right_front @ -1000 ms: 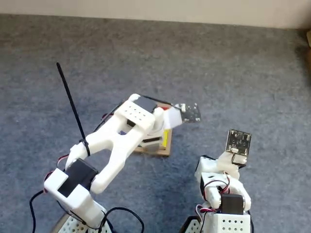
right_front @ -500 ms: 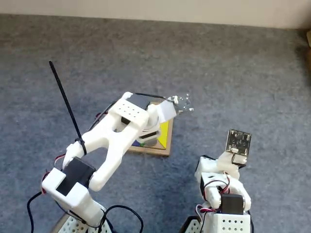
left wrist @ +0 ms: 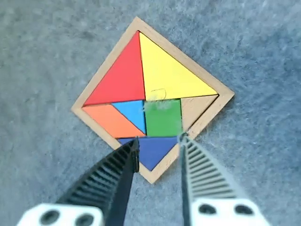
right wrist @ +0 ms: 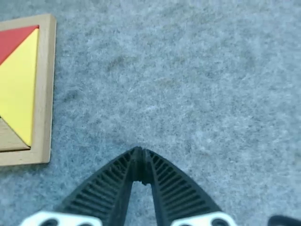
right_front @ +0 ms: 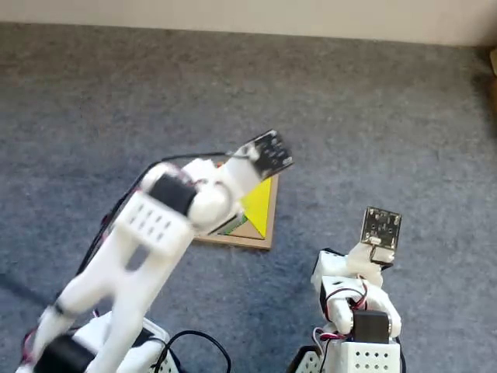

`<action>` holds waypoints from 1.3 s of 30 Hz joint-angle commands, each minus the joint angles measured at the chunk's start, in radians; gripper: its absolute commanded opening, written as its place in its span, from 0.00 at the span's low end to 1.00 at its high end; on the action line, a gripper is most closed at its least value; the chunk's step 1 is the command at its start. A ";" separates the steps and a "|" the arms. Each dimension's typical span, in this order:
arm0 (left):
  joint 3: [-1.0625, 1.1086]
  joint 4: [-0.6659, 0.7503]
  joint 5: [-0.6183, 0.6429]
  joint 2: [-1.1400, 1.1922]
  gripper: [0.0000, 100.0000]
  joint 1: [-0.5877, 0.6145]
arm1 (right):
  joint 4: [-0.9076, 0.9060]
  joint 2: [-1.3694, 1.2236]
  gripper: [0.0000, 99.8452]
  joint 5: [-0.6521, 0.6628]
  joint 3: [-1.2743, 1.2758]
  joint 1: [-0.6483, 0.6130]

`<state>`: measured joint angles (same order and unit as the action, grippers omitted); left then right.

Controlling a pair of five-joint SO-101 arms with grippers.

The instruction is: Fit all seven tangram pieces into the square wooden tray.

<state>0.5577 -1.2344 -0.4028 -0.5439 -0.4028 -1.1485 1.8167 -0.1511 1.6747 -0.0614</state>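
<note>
The square wooden tray (left wrist: 183, 60) holds six coloured pieces in the left wrist view, with a plain wooden triangle beside the green square (left wrist: 163, 117). From above, the left arm (right_front: 155, 233) covers most of it. The left gripper (left wrist: 158, 141) hangs spread over the tray's corner. The right gripper (right wrist: 141, 165), closed, is beside the tray.

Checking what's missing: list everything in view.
tray: one, light wood, on the carpet
large triangles: two, red and yellow, in the tray
parallelogram: one, orange, in the tray
small triangle: one, light blue, in the tray
square: one, green, in the tray
medium triangle: one, dark blue, in the tray
other small triangle: one, bare wood, beside the square
carpet: grey, underneath
left gripper: open, above the tray
right gripper: shut, over carpet beside the tray
</note>
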 commanded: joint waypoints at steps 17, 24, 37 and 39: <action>0.504 0.094 0.265 -0.791 0.01 0.403 | 0.021 0.019 0.01 0.011 0.124 0.010; 0.736 0.121 0.265 -1.003 0.01 0.424 | 0.021 0.019 0.01 0.011 0.124 0.010; 1.049 0.121 0.262 -1.285 0.01 0.427 | 0.021 0.019 0.01 0.011 0.124 0.010; 1.081 0.121 0.262 -1.280 0.01 0.427 | 0.021 0.019 0.01 0.011 0.124 0.010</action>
<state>1.6195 -1.1331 -0.1465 -1.8174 0.0069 -1.1485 1.8167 -0.1511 1.6747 -0.0614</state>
